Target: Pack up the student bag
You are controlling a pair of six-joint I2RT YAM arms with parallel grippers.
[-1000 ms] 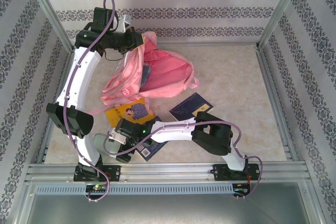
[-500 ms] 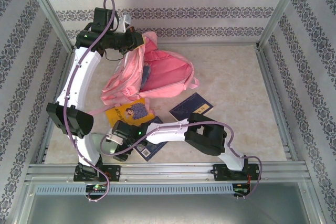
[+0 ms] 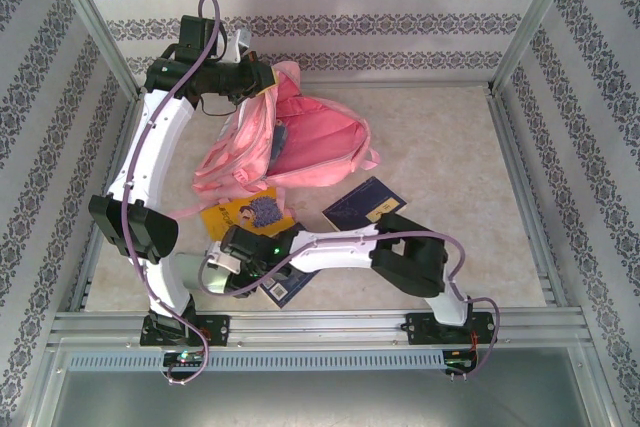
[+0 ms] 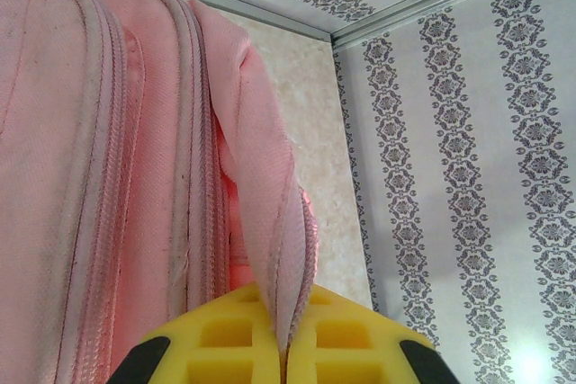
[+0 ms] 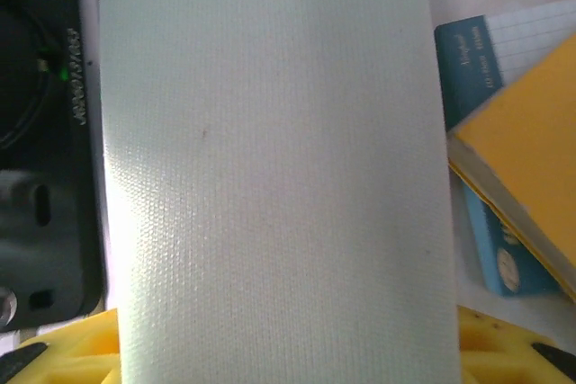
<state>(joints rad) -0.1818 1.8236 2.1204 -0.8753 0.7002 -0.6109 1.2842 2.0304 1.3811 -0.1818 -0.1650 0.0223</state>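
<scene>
Left claw (image 4: 283, 352) clamped on bag (image 3: 300, 137) rim, upper left of frame, mouth gaping. Right claw (image 5: 288, 357) astride pale case (image 5: 270, 150), lower left (closed or not, can't tell): squeeze square, lift level

Papered enclosure around a marbled tabletop, evenly lit
The walls (image 3: 330, 7) carry pale wallpaper crossed by bands of dark grey floral ornament, level on the back wall and slanting on both side walls. Slim aluminium posts (image 3: 92, 27) rise at the far corners. The tabletop (image 3: 450, 167) is pale beige with a faint marbled pattern, edged along its sides by metal rails (image 3: 522, 197). A grooved aluminium beam (image 3: 330, 325) crosses the near edge, with a slotted strip (image 3: 320, 359) and a plain grey panel (image 3: 320, 399) nearer still. The light is bright and soft, with mild glare on the wallpaper in the left wrist view
</scene>
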